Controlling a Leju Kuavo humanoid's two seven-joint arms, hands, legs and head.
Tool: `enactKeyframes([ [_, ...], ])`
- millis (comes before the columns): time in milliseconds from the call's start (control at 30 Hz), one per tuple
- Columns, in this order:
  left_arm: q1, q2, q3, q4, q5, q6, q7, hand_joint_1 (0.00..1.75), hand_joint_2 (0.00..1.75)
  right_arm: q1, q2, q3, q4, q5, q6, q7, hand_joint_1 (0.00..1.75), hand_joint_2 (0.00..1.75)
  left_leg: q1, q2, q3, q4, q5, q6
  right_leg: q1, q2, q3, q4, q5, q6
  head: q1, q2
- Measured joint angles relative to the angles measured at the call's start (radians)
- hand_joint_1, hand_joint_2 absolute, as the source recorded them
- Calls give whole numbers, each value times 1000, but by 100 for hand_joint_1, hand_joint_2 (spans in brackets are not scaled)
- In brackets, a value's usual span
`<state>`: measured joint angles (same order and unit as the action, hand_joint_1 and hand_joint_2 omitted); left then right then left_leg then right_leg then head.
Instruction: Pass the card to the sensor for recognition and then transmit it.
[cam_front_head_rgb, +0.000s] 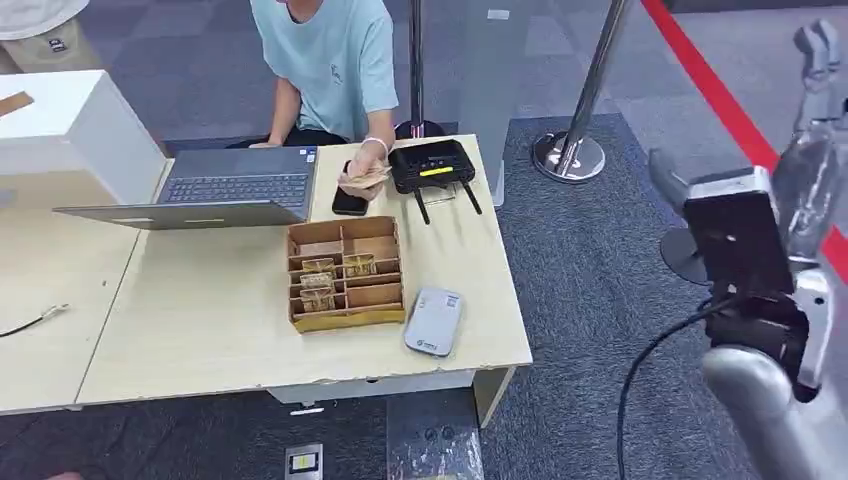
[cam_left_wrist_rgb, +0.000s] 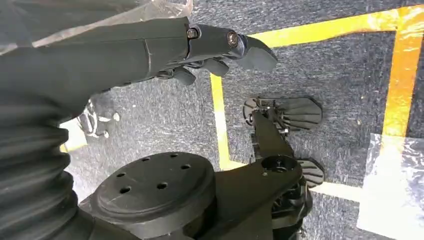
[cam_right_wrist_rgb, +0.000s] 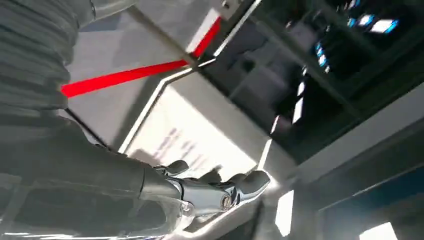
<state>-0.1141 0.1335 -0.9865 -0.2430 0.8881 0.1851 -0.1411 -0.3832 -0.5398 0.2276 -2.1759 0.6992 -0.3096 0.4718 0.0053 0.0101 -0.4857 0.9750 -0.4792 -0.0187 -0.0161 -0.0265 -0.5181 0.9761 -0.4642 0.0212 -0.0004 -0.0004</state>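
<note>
1. The task looks to be at its very start: neither hand holds a card, and the cards appear to sit in the brown wooden compartment box (cam_front_head_rgb: 346, 276) on the pale wooden desk (cam_front_head_rgb: 200, 330), in its middle compartments; they are too small to read.
2. The flat grey-white rounded device (cam_front_head_rgb: 433, 321) lies just beside the box, toward the desk's near corner; this is judged to be the sensor.
3. The right hand (cam_right_wrist_rgb: 210, 192) is raised high, well apart from the box and off to the side of the desk; in the right wrist view its fingers are loosely curled around nothing.
4. The left hand (cam_left_wrist_rgb: 220, 50) hangs low over dark carpet with yellow tape lines, far from the box, fingers partly curled and grasping nothing.
5. A person in a light teal shirt (cam_front_head_rgb: 325, 60) sits beyond the box, one hand holding a tan card over a black phone (cam_front_head_rgb: 348, 200), between an open grey laptop (cam_front_head_rgb: 225, 190) and a black router-like unit (cam_front_head_rgb: 432, 165).
6. The next move calls for bringing a hand down to the box and pinching one card out of a narrow compartment.
</note>
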Motion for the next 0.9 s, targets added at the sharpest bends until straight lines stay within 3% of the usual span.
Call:
enactKeyframes([
  [200,-6,2,-24,0,-37,-20,0,0,175,-240,55,221,123,51,160,19,0,175,1,-1,-1,0,1,-1,1,0,0,1,0,0,0,0],
  [367,-15,2,-48,0,-65,-29,-2,0,175,-371,177,433,377,117,235,-60,0,175,2,-3,-1,0,1,-1,2,-1,0,2,0,0,0,0],
  [533,-15,2,-69,0,-81,-38,6,0,175,-421,296,585,615,160,238,-126,0,175,3,-5,-3,0,1,-1,3,-3,-2,2,0,-1,0,0],
  [667,-15,2,-80,0,-90,-41,16,0,175,-439,377,656,795,162,215,-160,0,175,3,-7,-4,0,1,-1,3,-3,-4,2,-1,-1,-1,0],
  [900,-12,2,-98,0,-98,-41,18,0,175,-444,464,710,1016,139,168,-204,0,175,3,-7,-4,0,1,-1,3,-3,-5,1,0,-1,0,0],
])
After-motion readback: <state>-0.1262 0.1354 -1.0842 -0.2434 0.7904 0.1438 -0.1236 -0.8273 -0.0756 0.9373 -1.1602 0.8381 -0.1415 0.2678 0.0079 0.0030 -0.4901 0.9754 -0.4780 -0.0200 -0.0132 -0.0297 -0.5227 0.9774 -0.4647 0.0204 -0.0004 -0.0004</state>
